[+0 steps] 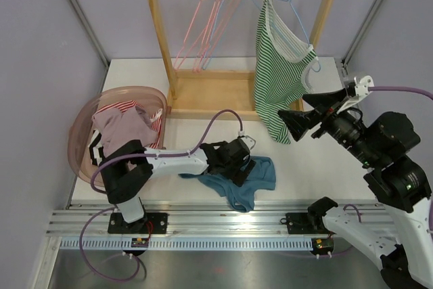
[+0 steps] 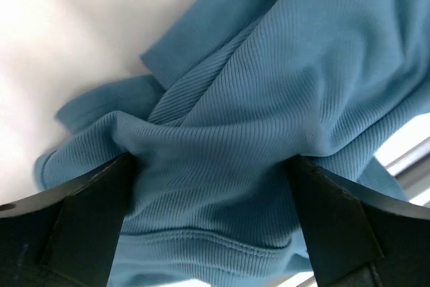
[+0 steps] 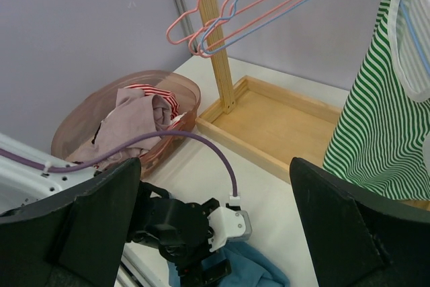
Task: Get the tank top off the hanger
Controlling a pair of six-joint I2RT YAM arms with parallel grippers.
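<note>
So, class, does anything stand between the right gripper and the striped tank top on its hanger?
Nothing visible does. The right gripper, open, sits just beside the tank top, near its lower edge, with only air between. The wooden rack stands behind, and the blue garment lies lower down on the table.

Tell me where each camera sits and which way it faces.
Top: above and behind the bases, looking down on table, rack and striped tank top; both arms show.
Left wrist: low over the blue garment, looking down; its fingers flank the cloth.
Right wrist: raised, facing left toward the pink basin; own fingers and the left arm show.
Shared: top and right wrist both see rack, tank top, basin.
</note>
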